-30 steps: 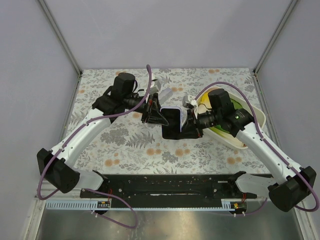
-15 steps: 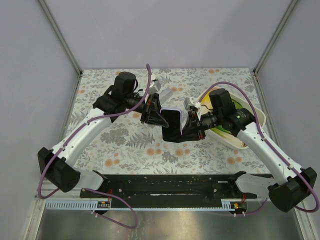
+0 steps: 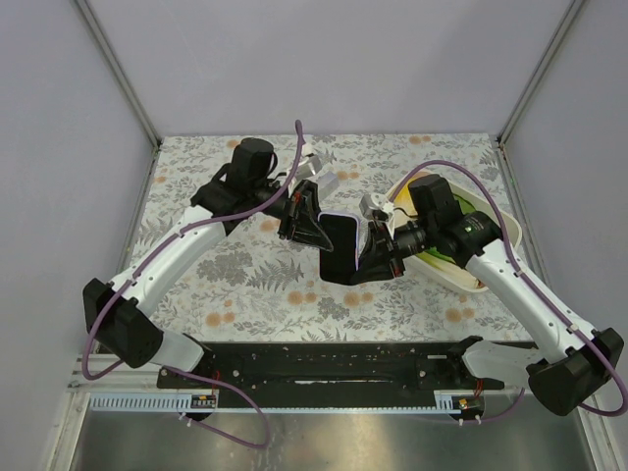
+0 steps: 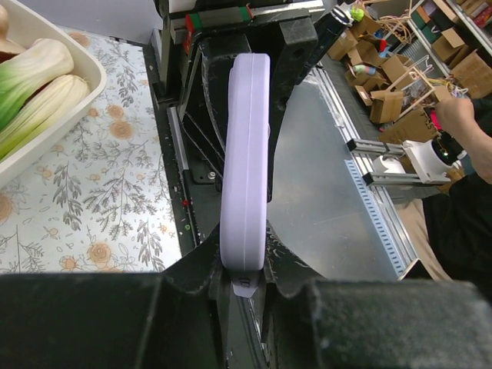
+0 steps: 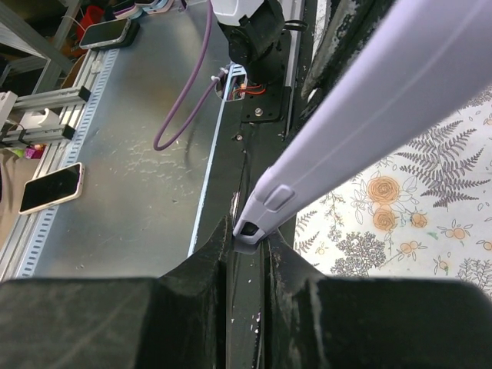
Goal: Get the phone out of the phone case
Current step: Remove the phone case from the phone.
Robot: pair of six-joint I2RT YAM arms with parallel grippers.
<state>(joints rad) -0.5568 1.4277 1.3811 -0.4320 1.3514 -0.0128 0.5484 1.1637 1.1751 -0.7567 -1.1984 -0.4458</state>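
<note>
A phone (image 3: 340, 253) with a dark screen sits in a lavender case (image 3: 339, 215), held in the air over the middle of the table between both grippers. My left gripper (image 3: 312, 228) is shut on the case's left edge. In the left wrist view the case (image 4: 246, 154) runs edge-on away from the gripper (image 4: 244, 270). My right gripper (image 3: 379, 251) is shut on the right edge. In the right wrist view the gripper (image 5: 250, 231) pinches a corner of the case (image 5: 369, 115) near a side button.
A white tray (image 3: 512, 228) with green and yellow vegetables stands at the right, just behind the right arm; it also shows in the left wrist view (image 4: 54, 123). A small white object (image 3: 320, 179) lies at the back. The table has a floral cloth.
The phone has turned so its dark screen faces the top camera more. The right gripper end has dropped lower and nearer. Both grippers keep their hold.
</note>
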